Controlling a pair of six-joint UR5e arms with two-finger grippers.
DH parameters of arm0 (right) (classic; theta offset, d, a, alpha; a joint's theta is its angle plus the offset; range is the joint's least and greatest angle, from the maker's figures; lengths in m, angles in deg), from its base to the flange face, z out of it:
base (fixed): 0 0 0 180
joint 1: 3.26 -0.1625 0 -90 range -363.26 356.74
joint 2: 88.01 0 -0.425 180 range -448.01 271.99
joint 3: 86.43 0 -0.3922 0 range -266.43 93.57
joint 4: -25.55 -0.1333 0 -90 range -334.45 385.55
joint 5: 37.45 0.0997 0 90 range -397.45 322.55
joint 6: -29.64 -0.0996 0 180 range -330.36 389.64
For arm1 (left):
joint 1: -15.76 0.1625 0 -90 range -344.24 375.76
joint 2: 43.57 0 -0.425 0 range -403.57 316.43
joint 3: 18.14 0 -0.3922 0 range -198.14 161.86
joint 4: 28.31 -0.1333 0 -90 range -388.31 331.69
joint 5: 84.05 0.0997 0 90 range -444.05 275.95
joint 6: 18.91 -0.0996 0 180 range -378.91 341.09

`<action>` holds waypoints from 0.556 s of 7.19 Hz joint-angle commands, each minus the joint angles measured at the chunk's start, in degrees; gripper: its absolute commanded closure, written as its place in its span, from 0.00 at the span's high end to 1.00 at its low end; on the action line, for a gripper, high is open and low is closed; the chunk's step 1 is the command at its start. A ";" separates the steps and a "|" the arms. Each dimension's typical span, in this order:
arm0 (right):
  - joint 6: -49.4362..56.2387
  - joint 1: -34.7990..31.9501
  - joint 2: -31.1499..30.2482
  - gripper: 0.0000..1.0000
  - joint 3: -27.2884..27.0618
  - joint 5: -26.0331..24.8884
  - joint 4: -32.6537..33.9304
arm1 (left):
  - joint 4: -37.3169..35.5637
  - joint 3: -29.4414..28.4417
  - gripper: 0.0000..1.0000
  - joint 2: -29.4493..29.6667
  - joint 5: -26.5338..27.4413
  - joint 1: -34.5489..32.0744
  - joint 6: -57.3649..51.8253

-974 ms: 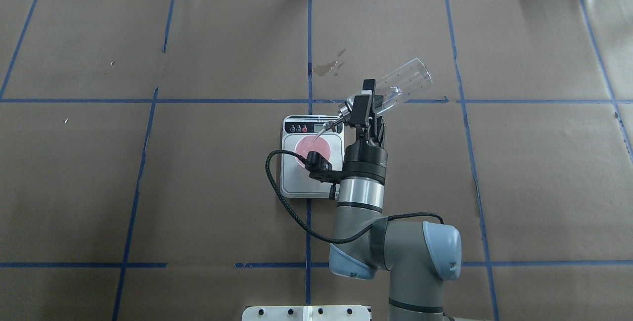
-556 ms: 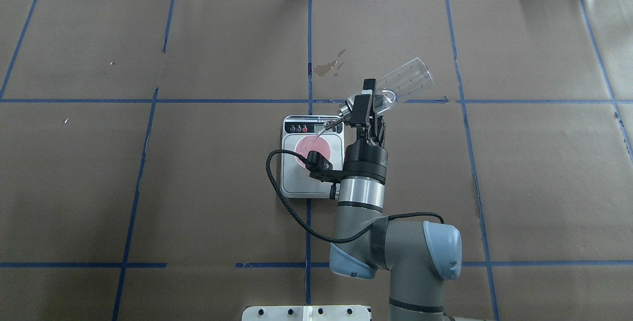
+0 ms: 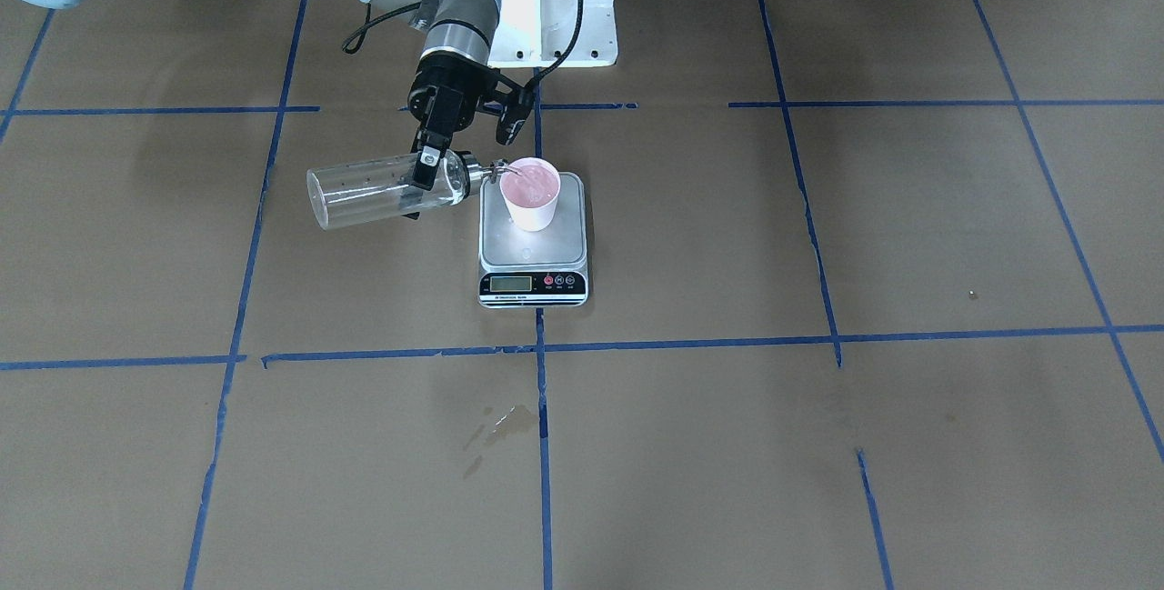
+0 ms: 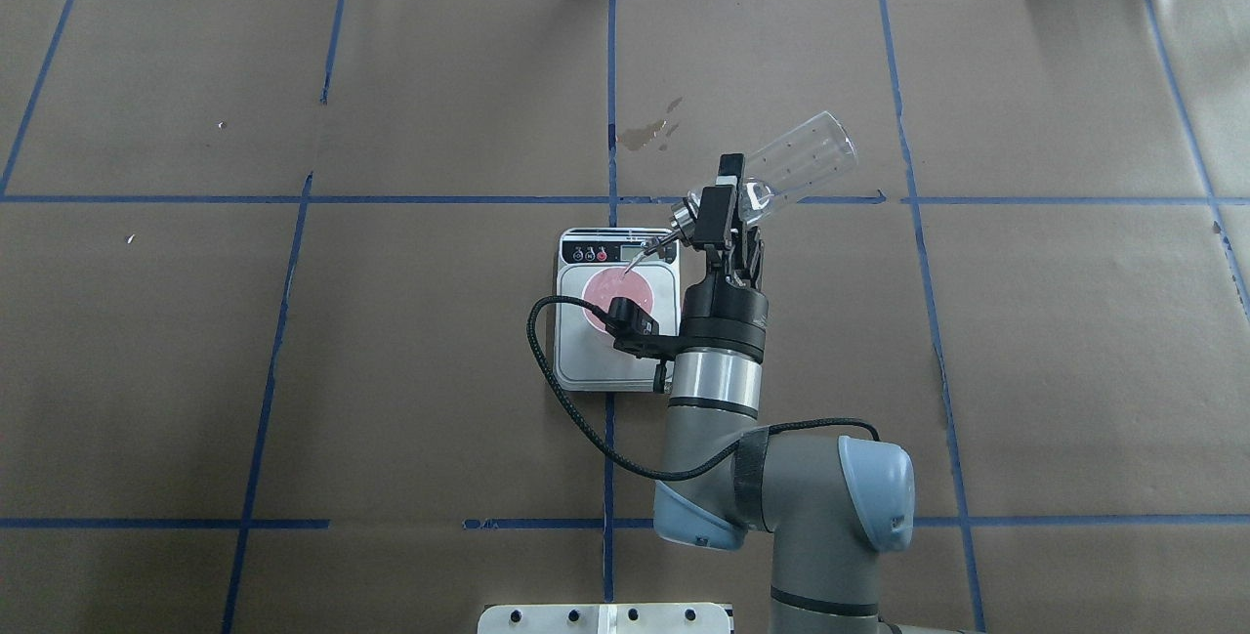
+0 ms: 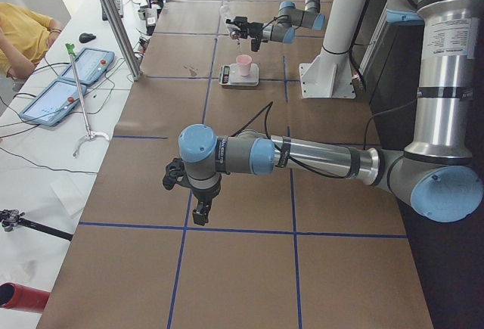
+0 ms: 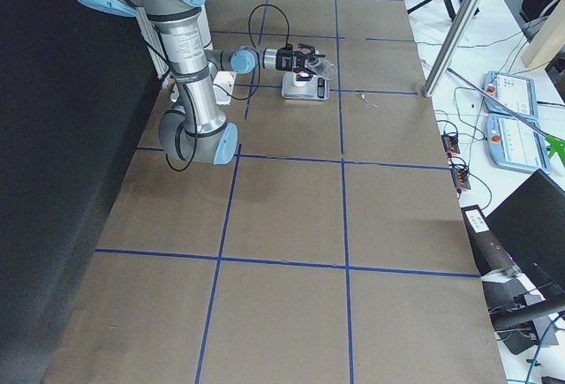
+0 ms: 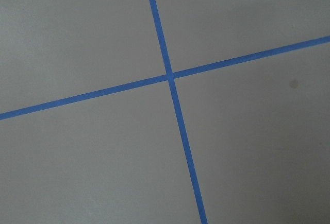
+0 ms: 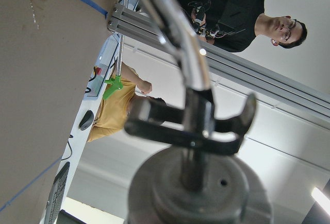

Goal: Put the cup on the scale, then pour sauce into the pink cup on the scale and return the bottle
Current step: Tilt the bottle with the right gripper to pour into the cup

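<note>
Right gripper (image 4: 727,214) clamped on bottle (image 4: 801,160); over the last 1 s its tilt barely changed, spout over cup (image 4: 607,290) on scale (image 4: 586,365). Pour looks ongoing, bottle return pending. Left gripper (image 5: 198,209): can't tell if apart or together.

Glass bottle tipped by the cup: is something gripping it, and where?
Yes. The right gripper holds the bottle, jaws clamped across its glass body close to the neck end.

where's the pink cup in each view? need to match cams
Front-facing: cup left of centre, on the scale.
Overhead: cup at centre, partly hidden by the wrist camera.
Exterior left: cup top centre, far off.
Exterior right: upper centre at the scale; cup itself too small to tell.
Left wrist: not in it.
Right wrist: not in it.
Shared landmark: the scale.
</note>
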 commanded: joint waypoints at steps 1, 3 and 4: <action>0.00 0.00 0.04 0.00 -0.01 -0.02 0.00 | 0.00 0.01 1.00 0.00 0.00 0.00 0.00; -0.09 0.00 0.04 0.00 -0.09 0.07 -0.44 | 0.00 0.01 1.00 0.00 0.00 0.00 0.00; -0.17 0.00 0.04 0.00 -0.18 0.15 -0.44 | 0.00 0.01 1.00 0.00 0.00 0.00 0.00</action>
